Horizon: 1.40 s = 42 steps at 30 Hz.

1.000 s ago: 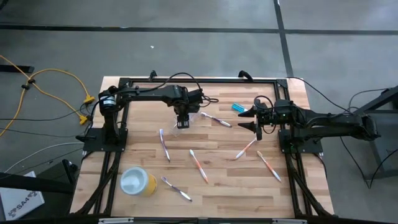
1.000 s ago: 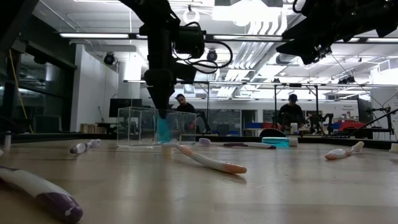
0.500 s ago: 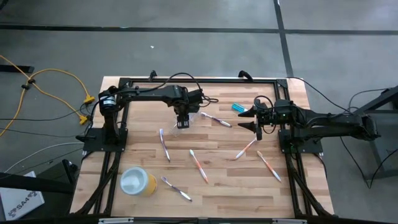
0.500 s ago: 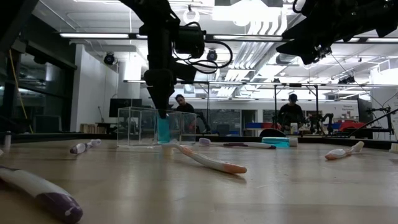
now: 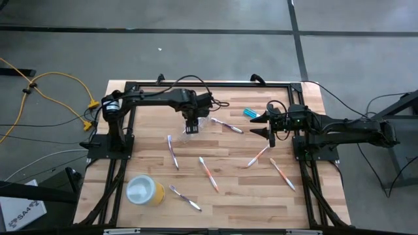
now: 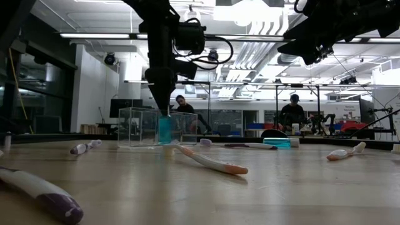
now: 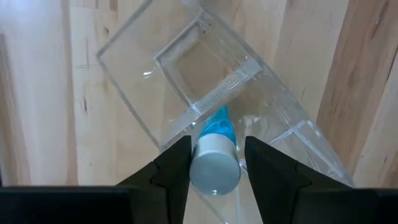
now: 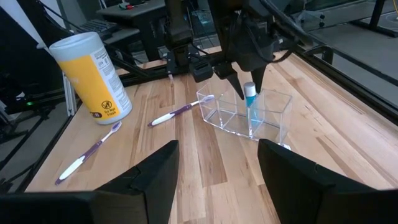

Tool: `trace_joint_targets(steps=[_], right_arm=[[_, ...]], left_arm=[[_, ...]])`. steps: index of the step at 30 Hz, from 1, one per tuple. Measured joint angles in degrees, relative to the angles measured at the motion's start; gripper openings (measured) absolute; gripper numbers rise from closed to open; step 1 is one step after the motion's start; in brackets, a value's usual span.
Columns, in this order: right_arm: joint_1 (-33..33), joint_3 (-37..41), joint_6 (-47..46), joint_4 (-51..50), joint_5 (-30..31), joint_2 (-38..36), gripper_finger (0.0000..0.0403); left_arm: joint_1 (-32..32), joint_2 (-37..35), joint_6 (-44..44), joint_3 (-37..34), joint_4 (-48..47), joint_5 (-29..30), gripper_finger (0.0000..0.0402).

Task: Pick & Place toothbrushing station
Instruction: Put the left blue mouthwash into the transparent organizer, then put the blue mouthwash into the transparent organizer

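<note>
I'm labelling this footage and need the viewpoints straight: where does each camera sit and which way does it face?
High view: overhead, straight down on the table; both arms show.
Low view: at tabletop height, level across into the room; left gripper hangs from above.
Left wrist view: on the left arm, looking down past its fingers at the blue tube standing in the clear organizer.
Right wrist view: on the right arm, across the table; its open gripper in front.
Shared: both wrist views show the tube and organizer.
</note>
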<state>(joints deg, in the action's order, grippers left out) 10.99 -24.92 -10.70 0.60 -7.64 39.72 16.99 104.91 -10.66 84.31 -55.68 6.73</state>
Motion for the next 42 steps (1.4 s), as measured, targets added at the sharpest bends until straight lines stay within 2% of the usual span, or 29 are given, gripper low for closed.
trace_joint_targets(steps=[32,38,42], right_arm=[[-0.01,-0.01,0.01,-0.22,-0.01,0.00,0.0210],[0.01,-0.01,0.00,-0.01,0.01,-0.02,0.0210],[-0.01,-0.01,0.01,0.01,0.00,-0.01,0.0210]], left_arm=[[-1.07,-7.62,1.51,0.09,1.40,3.18,0.0143],[-3.69,-10.76,1.78,0.11,3.86,3.09,0.0143],[-6.95,-12.11,4.96,0.11,7.22,2.68,0.0143]])
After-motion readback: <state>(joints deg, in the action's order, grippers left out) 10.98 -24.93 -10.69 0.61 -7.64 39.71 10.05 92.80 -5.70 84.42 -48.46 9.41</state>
